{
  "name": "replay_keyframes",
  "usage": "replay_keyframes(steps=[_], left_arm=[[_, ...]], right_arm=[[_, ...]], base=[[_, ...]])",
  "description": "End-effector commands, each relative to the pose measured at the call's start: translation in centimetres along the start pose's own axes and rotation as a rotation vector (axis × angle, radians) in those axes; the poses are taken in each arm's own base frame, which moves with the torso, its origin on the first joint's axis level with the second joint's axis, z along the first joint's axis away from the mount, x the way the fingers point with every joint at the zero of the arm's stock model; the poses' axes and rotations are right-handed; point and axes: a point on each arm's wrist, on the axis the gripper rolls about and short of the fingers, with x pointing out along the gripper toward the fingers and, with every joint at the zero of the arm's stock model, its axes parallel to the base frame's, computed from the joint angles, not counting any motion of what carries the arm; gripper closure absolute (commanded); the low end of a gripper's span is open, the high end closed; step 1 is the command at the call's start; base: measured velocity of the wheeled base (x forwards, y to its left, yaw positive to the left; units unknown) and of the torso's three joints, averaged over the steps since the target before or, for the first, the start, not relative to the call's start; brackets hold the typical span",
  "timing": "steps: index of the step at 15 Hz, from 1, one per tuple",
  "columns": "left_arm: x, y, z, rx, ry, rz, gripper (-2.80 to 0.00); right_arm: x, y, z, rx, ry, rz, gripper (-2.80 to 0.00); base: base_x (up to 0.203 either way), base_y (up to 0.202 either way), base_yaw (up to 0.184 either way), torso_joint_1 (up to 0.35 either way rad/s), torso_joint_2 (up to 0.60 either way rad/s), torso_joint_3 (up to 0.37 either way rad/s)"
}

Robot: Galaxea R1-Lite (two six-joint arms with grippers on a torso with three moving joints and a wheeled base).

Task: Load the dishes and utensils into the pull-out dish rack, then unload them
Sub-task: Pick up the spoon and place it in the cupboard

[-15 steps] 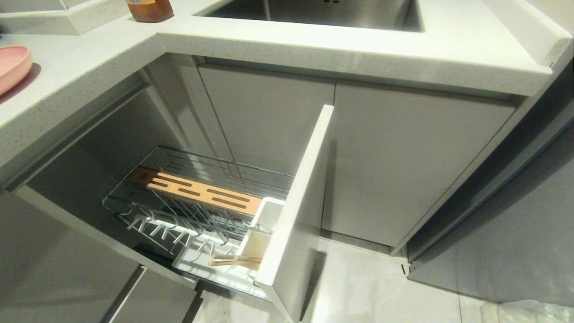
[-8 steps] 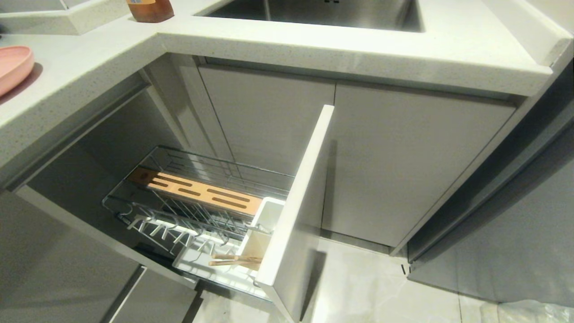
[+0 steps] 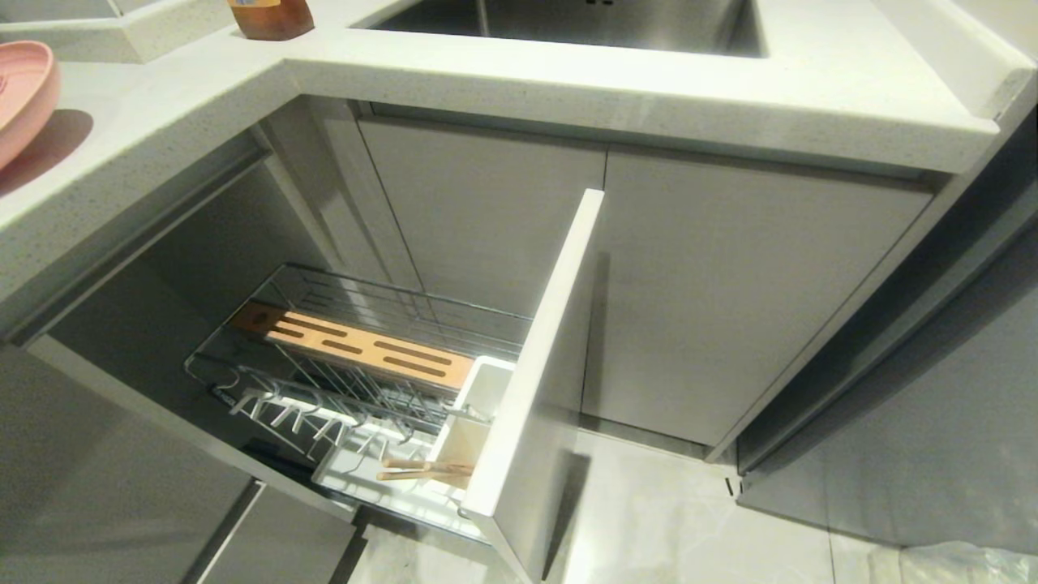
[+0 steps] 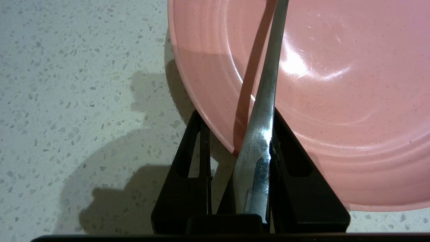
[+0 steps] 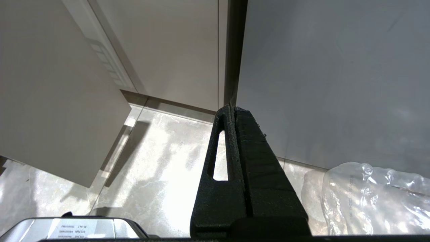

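Since the left gripper (image 4: 238,113) is out of the head view, I go by its wrist camera. Its jaws have drawn narrow across the near rim of the pink plate (image 3: 20,97), one finger outside the rim and one over the plate's face. The handle of the metal utensil (image 4: 268,84) is caught against the inner finger. At the far left of the countertop (image 3: 146,138) the plate sits tilted, one edge raised, so I judge the pinch has taken.

To do this well I would make sure of a firm squeeze before lifting, because the loose handle could slip or lever the plate. Then I would raise it slowly, clear of the counter edge.

Further right and lower, the pull-out dish rack (image 3: 243,381) stands open, its wire slots bare beside the wooden strip (image 3: 357,347). I would bring the plate down edge-first into them. The chopsticks (image 3: 426,469) lie by the white utensil cup (image 3: 486,389), behind the front panel (image 3: 543,365). At the right, the right gripper (image 5: 235,111) hangs parked over the floor (image 5: 161,151), fingers pressed together.
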Motion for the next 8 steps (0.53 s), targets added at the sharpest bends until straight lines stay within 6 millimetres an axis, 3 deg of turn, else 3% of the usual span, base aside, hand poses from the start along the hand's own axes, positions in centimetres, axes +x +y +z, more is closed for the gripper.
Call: replay_keyframes(steps=[1,8], left_arm=[[-0.4,-0.5,0.4,0.011,-0.008,-0.001,0.0],[-2.3,-2.5,1.9,0.055,-0.044,0.018,0.0]], right_arm=[[0.0,0.0,0.0,0.0,0.0,0.001,0.0],[0.0,0.0,0.0,0.0,0.001,0.0,0.0]], base=[[0.0,0.0,0.0,0.0,0.0,0.0],[0.0,0.0,0.0,0.0,0.0,0.0]])
